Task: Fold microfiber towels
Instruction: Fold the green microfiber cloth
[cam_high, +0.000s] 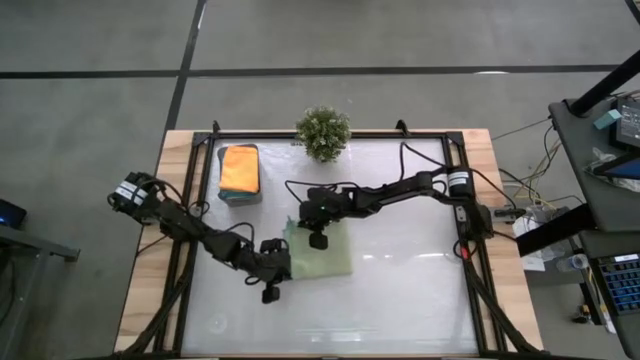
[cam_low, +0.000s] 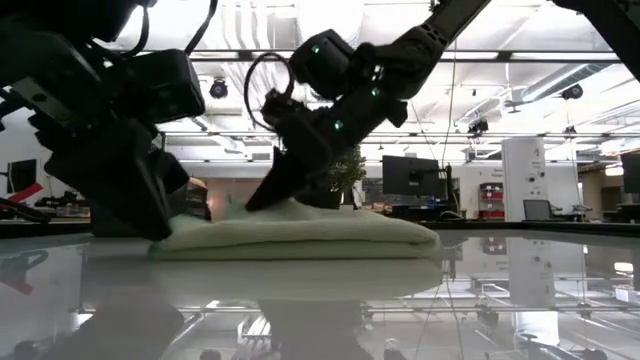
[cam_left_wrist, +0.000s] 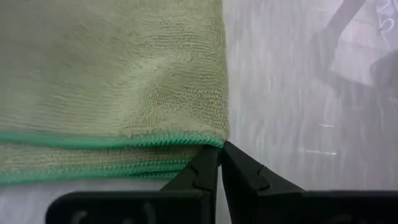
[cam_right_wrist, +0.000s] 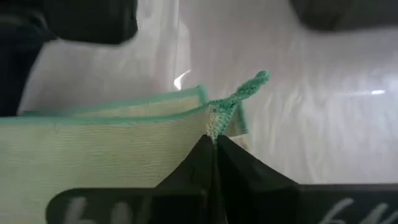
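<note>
High view: folded sage-green towel (cam_high: 322, 255) is seen mid-table, gripped at adjacent corners. Low view: towel lies flat. Left wrist view: left gripper (cam_left_wrist: 219, 158) is pinched on a corner. Right wrist view: right gripper (cam_right_wrist: 212, 144) is clamped on corner hem.

The table's (cam_high: 420, 300) right half and near edge lie open; the tray is at the far-left, the plant (cam_high: 323, 132) at the middle of the far edge, and both arms meet at the towel.

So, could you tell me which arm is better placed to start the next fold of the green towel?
Probably the right gripper: its jaws are shut on a corner of the green towel. The left gripper is shut at another corner.
</note>
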